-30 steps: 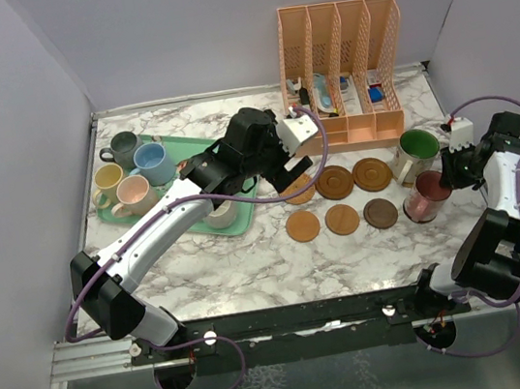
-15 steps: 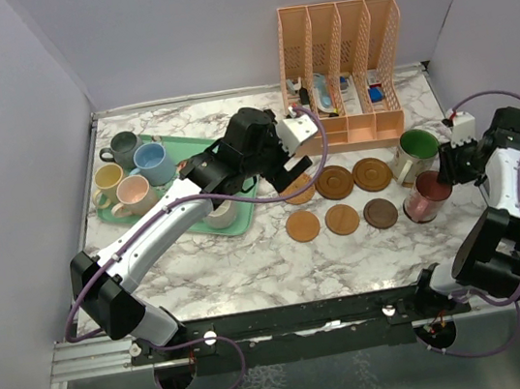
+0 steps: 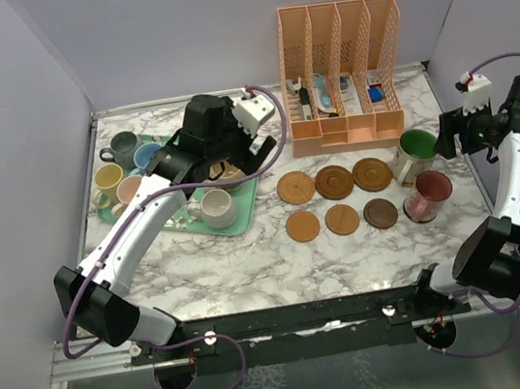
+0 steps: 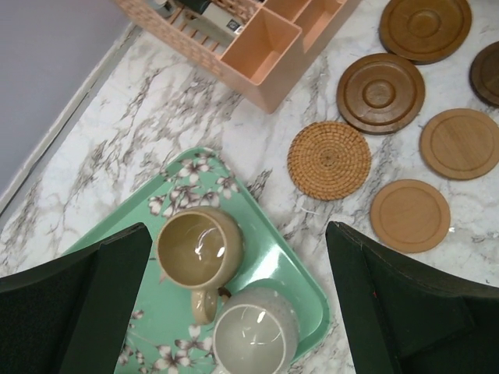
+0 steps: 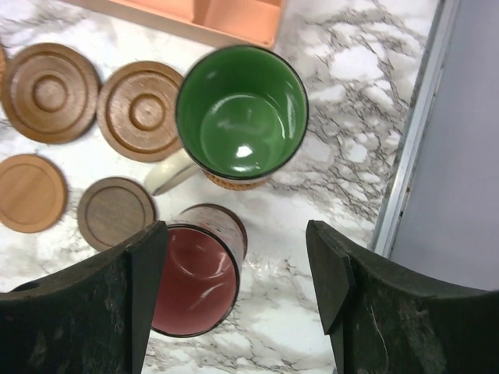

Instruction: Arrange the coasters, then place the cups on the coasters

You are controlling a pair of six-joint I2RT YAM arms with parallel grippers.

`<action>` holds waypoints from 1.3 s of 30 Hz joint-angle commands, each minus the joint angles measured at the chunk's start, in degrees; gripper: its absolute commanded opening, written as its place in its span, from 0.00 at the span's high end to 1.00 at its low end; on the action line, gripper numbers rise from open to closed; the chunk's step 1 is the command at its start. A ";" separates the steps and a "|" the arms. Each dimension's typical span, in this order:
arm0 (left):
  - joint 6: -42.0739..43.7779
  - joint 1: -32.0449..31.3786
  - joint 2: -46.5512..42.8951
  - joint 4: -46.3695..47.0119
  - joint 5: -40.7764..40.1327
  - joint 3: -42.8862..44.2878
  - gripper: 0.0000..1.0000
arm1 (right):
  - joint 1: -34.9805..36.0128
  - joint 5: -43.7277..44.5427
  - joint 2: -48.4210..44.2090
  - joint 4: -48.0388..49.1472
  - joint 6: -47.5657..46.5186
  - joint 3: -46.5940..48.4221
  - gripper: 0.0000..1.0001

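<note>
A: Where do the cups (image 3: 218, 206) stand?

B: Six on the tray (image 4: 292, 265), 9 o'clock, under the wide, empty left gripper (image 4: 234, 265); the tan cup (image 4: 199, 248) points its handle to 8. At 3 o'clock, the green cup (image 5: 242, 117) and maroon cup (image 5: 191, 284), under the spread, empty right gripper (image 5: 238, 257). The coasters (image 3: 334, 181) lie flat, centre.

Both arms (image 3: 142, 222): white links, black joints, purple cables (image 3: 281, 118); left tool (image 4: 238, 230), right tool (image 5: 235, 226) black.
</note>
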 commanded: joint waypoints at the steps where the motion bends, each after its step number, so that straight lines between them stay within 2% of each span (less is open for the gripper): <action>1: -0.27 4.98 -2.06 -0.47 2.59 -1.59 0.01 | 2.51 -5.90 -0.75 -2.09 3.89 3.91 0.28; 11: -1.76 23.52 -1.02 -0.65 8.31 -3.98 0.01 | 11.52 -7.66 -2.21 5.57 10.58 4.61 0.28; 18: -4.63 36.14 0.83 -0.19 12.23 -2.16 0.01 | 18.39 -9.17 -0.24 15.16 13.18 0.50 0.28; 24: -3.12 38.32 7.20 0.25 9.54 1.49 0.04 | 22.39 -11.42 -0.01 23.14 11.83 -5.84 0.28; 28: -0.25 38.95 12.95 -0.19 5.67 5.62 0.10 | 25.23 -7.25 -1.59 23.84 10.11 -8.79 0.28; 36: 2.40 40.40 21.90 -1.94 5.02 11.28 0.22 | 25.24 -11.03 -3.55 23.32 10.72 -10.48 0.29; 39: 2.70 40.52 24.23 -3.01 1.68 13.15 0.29 | 25.24 -10.88 -3.36 23.19 10.40 -10.69 0.29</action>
